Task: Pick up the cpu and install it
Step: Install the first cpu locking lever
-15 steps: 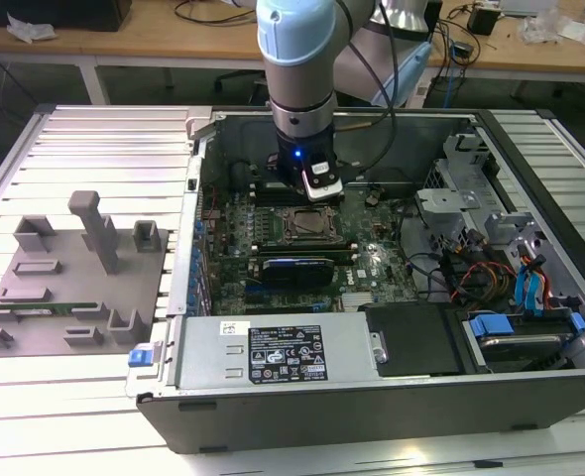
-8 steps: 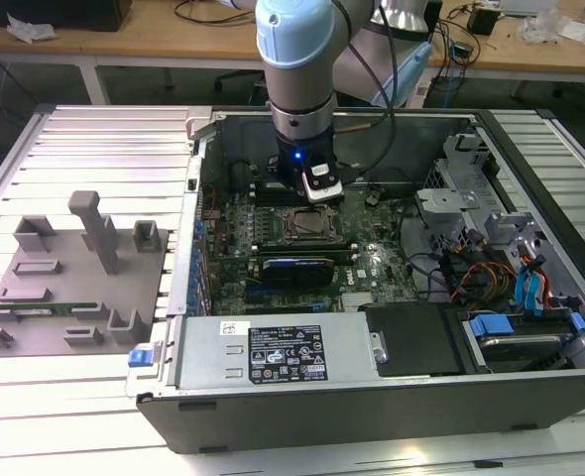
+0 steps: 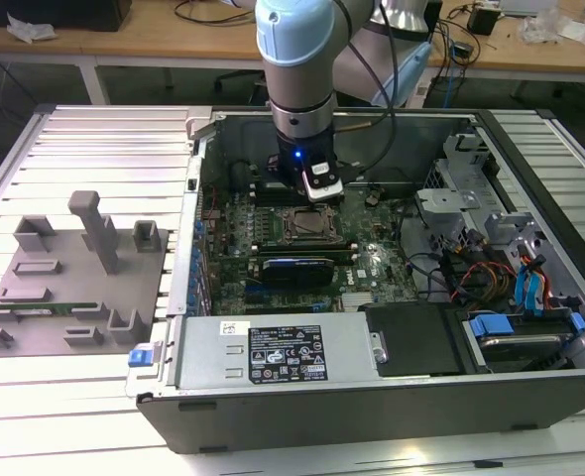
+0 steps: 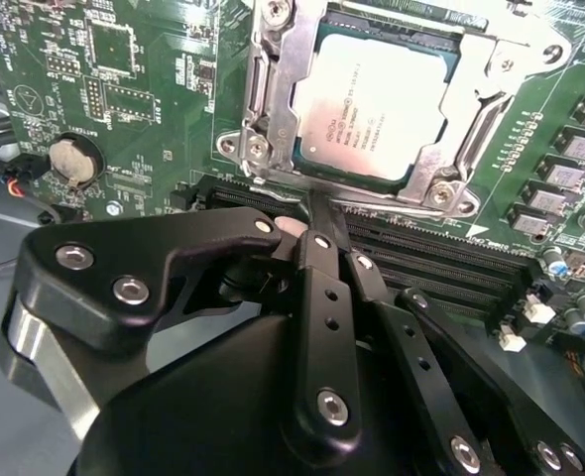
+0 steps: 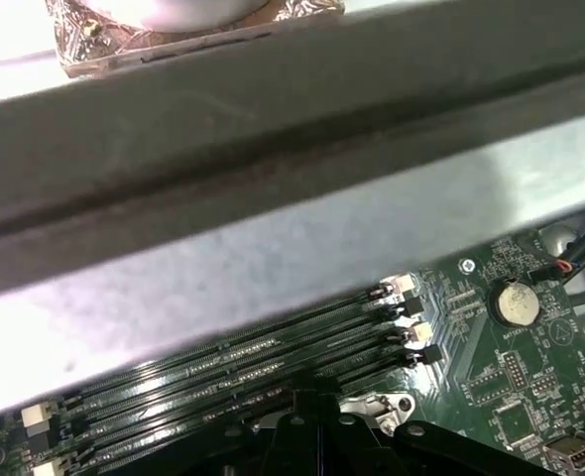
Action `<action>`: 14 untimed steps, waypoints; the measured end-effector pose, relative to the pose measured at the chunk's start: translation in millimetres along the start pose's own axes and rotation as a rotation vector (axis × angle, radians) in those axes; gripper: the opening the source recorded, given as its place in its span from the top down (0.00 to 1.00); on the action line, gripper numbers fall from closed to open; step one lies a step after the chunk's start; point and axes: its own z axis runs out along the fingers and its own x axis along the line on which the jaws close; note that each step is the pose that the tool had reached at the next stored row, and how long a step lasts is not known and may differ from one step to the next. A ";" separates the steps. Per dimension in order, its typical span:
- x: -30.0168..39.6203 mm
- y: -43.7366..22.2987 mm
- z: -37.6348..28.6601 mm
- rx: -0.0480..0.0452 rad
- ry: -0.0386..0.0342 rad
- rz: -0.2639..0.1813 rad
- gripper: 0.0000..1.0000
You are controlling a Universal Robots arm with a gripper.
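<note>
Coin battery (image 4: 75, 161) off to one side of gripper (image 4: 317, 213) on motherboard (image 4: 144, 89). Jaws clenched, nothing between them. Just ahead of the tips: cpu (image 4: 372, 104) seated in socket frame (image 4: 263, 89). RAM slots (image 4: 431, 263) run under the fingers.

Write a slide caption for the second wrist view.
The chip sits in the metal-framed socket on the green board, with the gripper just beside the socket.

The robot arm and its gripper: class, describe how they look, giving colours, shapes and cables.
The arm has pale blue rounded joint covers over silver-grey tube, with black cables trailing behind. The gripper is matte black, built of bolted link bars with silver screws.
</note>
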 end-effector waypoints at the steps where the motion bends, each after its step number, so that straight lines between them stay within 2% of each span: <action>1: -0.2 0.3 -1.4 -0.0001 0.0000 0.000 0.89; 4: 0.3 0.5 -3.2 -0.0014 -0.0037 0.000 0.89; 8: 5.1 -1.1 -4.0 -0.0130 -0.0363 -0.006 0.89; 11: 11.1 -3.1 -4.8 -0.0215 -0.0541 -0.009 0.89; 13: 13.1 -3.9 -4.8 -0.0257 -0.0604 -0.010 0.89; 14: 14.9 -4.5 -4.6 -0.0305 -0.0674 -0.011 0.89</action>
